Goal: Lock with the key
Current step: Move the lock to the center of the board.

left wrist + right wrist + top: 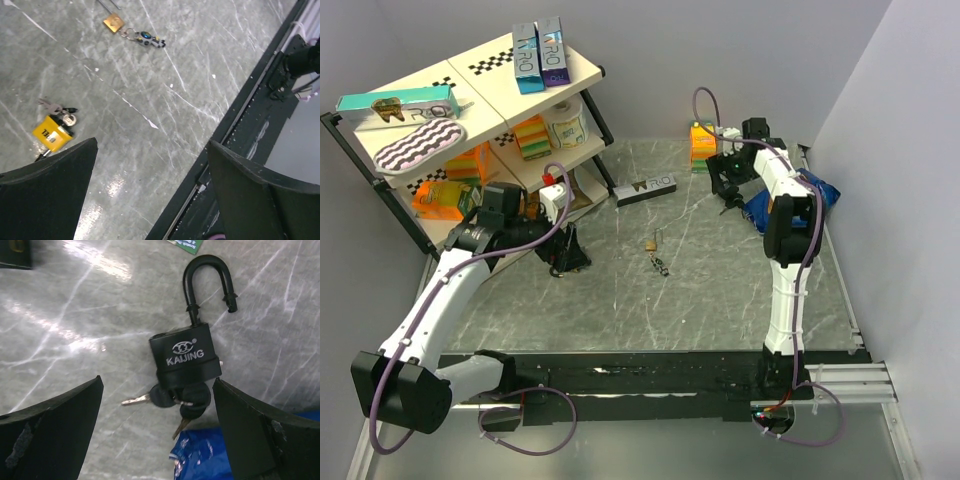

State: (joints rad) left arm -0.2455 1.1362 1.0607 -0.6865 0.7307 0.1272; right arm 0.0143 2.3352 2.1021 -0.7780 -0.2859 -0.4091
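We judge the task barely begun; nothing is held, and the 2 grippers both stand with jaws spread wide. The left gripper (152,150) hovers over the table (620,310); in its wrist view a yellow lock (51,134) lies at 9 o'clock, just beside the left finger, with its keys right beside it. The right gripper (157,381) hangs over a black padlock (185,357) (shackle sprung open, keys at its base; ours). Everything is left: taking up the key, seating it, turning it; the lock's shackle is open.
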